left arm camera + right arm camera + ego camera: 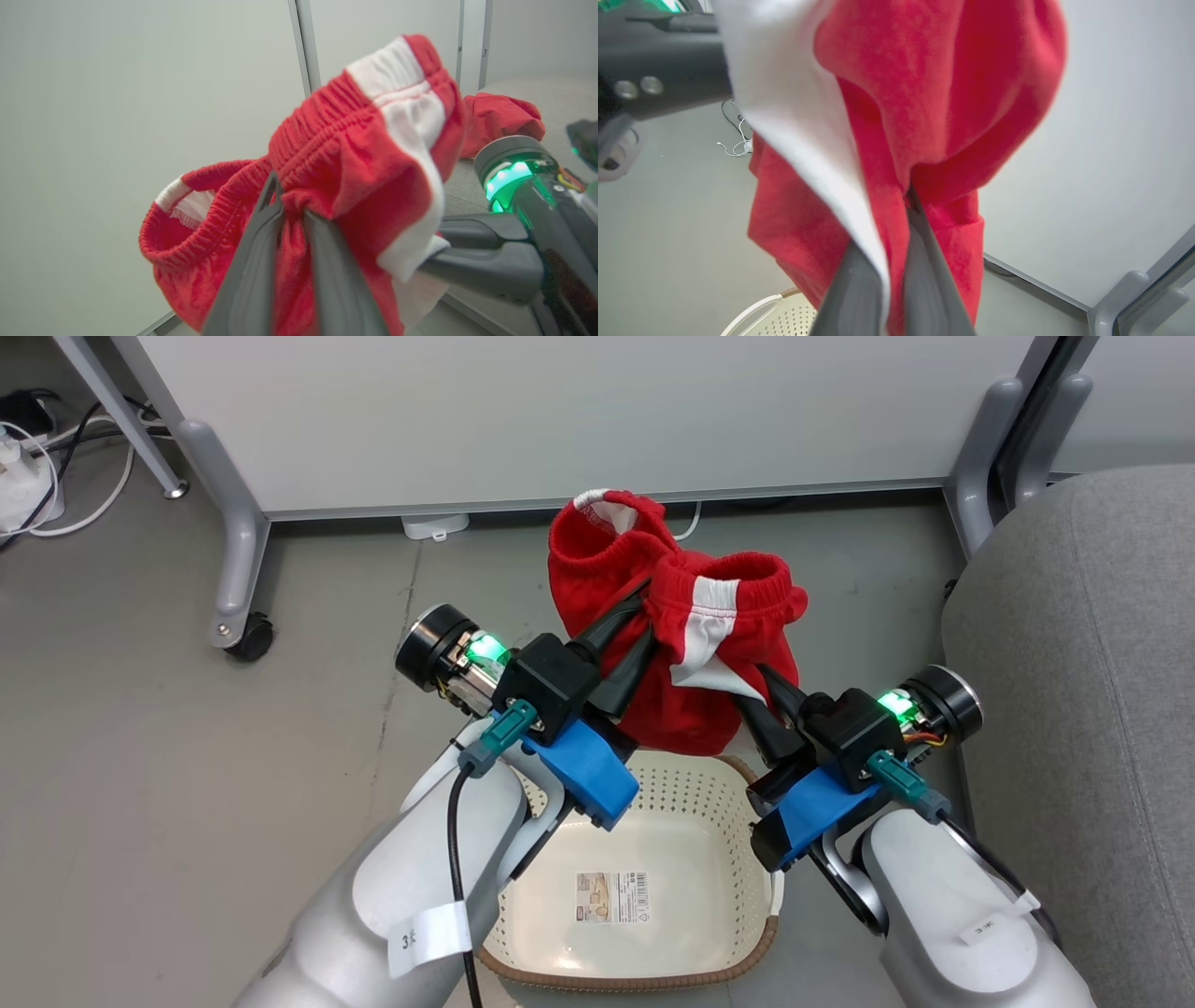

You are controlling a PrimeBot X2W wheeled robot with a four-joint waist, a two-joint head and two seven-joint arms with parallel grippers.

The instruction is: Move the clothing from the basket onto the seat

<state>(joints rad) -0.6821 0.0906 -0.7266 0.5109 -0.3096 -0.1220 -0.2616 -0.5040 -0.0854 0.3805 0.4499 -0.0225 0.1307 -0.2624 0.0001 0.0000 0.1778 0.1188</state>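
The clothing (644, 551) is clamped by left gripper (649, 609) and right gripper (752, 686) over the basket (691, 775). Grey floor (140, 709) is bordered by the seat (1074, 663).

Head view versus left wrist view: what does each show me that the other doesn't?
Head view: the cream-white perforated plastic basket, with a paper label on its bottom. Left wrist view: a second crumpled red garment lying on the light grey fabric sofa. Both: the red garment with white stripes held up, left gripper and right gripper shut on it, and the sofa.
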